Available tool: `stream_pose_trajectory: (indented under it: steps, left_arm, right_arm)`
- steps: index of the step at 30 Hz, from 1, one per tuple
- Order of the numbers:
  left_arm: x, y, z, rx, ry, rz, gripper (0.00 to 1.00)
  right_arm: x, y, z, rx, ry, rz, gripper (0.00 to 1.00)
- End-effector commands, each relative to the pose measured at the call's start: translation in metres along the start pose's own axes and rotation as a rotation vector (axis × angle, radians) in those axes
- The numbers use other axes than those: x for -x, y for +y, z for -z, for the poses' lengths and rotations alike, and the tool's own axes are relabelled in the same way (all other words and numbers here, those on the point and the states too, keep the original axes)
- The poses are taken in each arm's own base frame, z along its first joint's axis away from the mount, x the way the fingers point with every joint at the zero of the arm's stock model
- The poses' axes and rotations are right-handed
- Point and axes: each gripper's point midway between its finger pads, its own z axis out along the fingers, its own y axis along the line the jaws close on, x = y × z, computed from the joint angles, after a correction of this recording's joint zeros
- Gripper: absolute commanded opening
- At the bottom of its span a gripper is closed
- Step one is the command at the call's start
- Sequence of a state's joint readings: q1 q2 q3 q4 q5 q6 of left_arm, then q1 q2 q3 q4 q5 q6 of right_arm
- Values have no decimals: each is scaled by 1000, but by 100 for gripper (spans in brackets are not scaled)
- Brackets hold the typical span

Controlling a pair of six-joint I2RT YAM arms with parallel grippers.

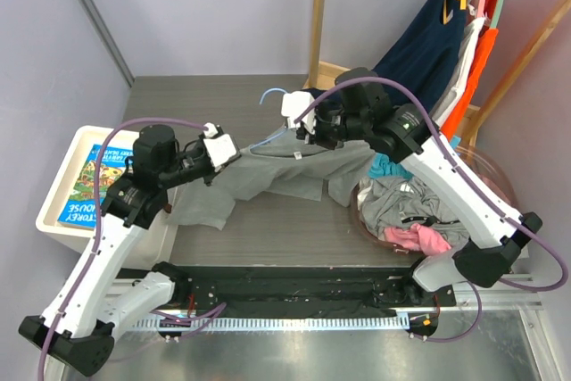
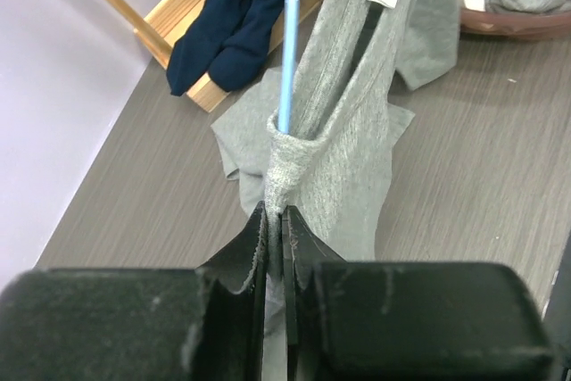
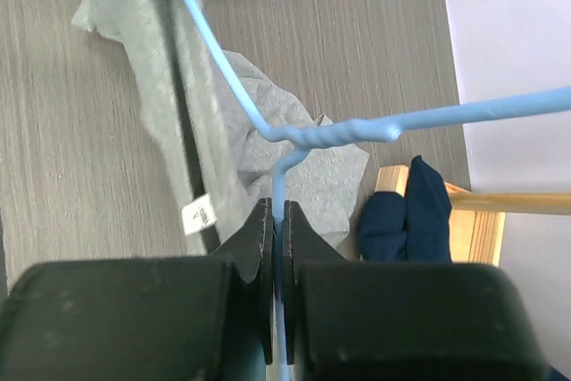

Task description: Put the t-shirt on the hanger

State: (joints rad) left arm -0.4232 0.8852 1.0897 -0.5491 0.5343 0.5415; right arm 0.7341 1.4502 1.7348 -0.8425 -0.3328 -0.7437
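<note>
The t-shirt (image 1: 277,180) is pinched in the left hand (image 2: 275,216), the hanger (image 3: 348,131) in the right hand (image 3: 278,216), beside clothes (image 1: 401,201) piled centre right.

I am working over a grey wood-grain table (image 1: 285,229), where the lower folds of the light-grey t-shirt (image 1: 268,180) lie crumpled on the boards across the middle while its upper part is lifted clear. On the right a round brownish basket (image 1: 492,171) heaped with clothes stands on the table just beside the shirt's edge. At the far edge the wooden foot of a clothes rack (image 1: 332,70) rests on the table with the end of a navy garment (image 2: 223,33) draped over it, and a black mounting rail (image 1: 294,290) runs along the near edge.
</note>
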Motion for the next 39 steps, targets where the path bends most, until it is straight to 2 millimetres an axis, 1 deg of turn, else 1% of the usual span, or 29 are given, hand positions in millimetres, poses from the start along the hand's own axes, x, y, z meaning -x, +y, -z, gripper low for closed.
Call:
stream_pose_trajectory:
  steps: [1, 4, 6, 7, 9, 10, 11, 13, 14, 15, 16, 17, 18, 19, 20, 21, 22, 23, 24, 26, 27, 28, 29, 30, 32, 34, 35, 36, 39]
  left_arm:
    - [-24, 0, 9, -1, 66, 28, 7]
    - [-27, 4, 12, 7, 85, 16, 7]
    - [-21, 8, 16, 14, 76, 0, 6]
    - [-18, 7, 16, 4, 73, 6, 11]
    - [8, 4, 20, -31, 5, 35, 22]
    - [20, 4, 21, -41, -26, 42, 36]
    - [41, 8, 23, -51, -71, 35, 41]
    - [62, 13, 23, -43, -95, 51, 47]
    - [72, 30, 21, 16, -83, 42, 49]
    - [78, 25, 16, -4, -71, 34, 52]
    - [82, 28, 14, 4, -61, 16, 55]
    - [98, 33, 17, 18, -77, -13, 57]
    - [98, 34, 7, 20, -51, -30, 58]
    - [102, 36, 5, 30, -50, -46, 60]
    - [110, 39, 3, 42, -58, -67, 60]
    - [114, 45, -3, 71, -57, -87, 60]
    - [117, 49, -6, 87, -62, -121, 60]
    - [116, 51, -9, 103, -58, -150, 60]
    - [127, 59, -12, 155, -87, -189, 59]
    - [125, 63, -16, 194, -98, -260, 57]
    - [134, 66, -18, 217, -134, -295, 56]
    - [135, 67, -18, 232, -137, -325, 54]
    - [130, 66, -22, 231, -125, -369, 54]
    - [135, 63, -24, 236, -145, -393, 51]
    - [134, 55, -22, 218, -167, -411, 49]
    - [127, 43, -21, 174, -169, -412, 48]
    - [130, 33, -16, 134, -197, -425, 48]
    - [125, 27, -13, 112, -183, -426, 47]
    - [123, 30, -2, 150, -179, -400, 47]
  right_arm:
    - [29, -24, 50, -129, -88, 48, 1]
    - [29, -21, 56, -130, -88, 57, 1]
    - [28, -21, 59, -134, -88, 56, 1]
    - [29, -21, 60, -137, -92, 53, 1]
    - [33, -22, 61, -147, -106, 35, 1]
    - [38, -26, 62, -162, -119, 20, 1]
    - [41, -27, 60, -170, -125, 9, 1]
    - [53, -34, 63, -210, -150, -18, 1]
    - [56, -36, 60, -218, -151, -34, 1]
    - [59, -40, 59, -238, -146, -56, 1]
    - [71, -45, 65, -257, -172, -95, 1]
    - [73, -48, 64, -267, -169, -114, 1]
    - [73, -50, 57, -279, -146, -135, 1]
    - [84, -57, 65, -312, -166, -142, 1]
    - [89, -58, 66, -321, -171, -153, 1]
    - [88, -58, 59, -321, -152, -161, 1]
    - [96, -57, 63, -336, -158, -157, 1]
    - [97, -55, 61, -333, -153, -166, 1]
    - [97, -51, 58, -328, -141, -171, 1]
    - [101, -38, 55, -299, -138, -169, 1]
    - [101, -33, 53, -284, -135, -181, 1]
    - [95, -33, 51, -301, -111, -191, 1]
    - [95, -29, 50, -295, -106, -199, 1]
    - [93, -26, 48, -294, -104, -229, 1]
    - [85, -24, 44, -295, -79, -255, 1]
    - [77, -24, 39, -311, -52, -277, 1]
    - [74, -25, 37, -318, -40, -280, 1]
    - [69, -28, 36, -341, -24, -282, 1]
    - [57, -30, 31, -346, 0, -350, 1]
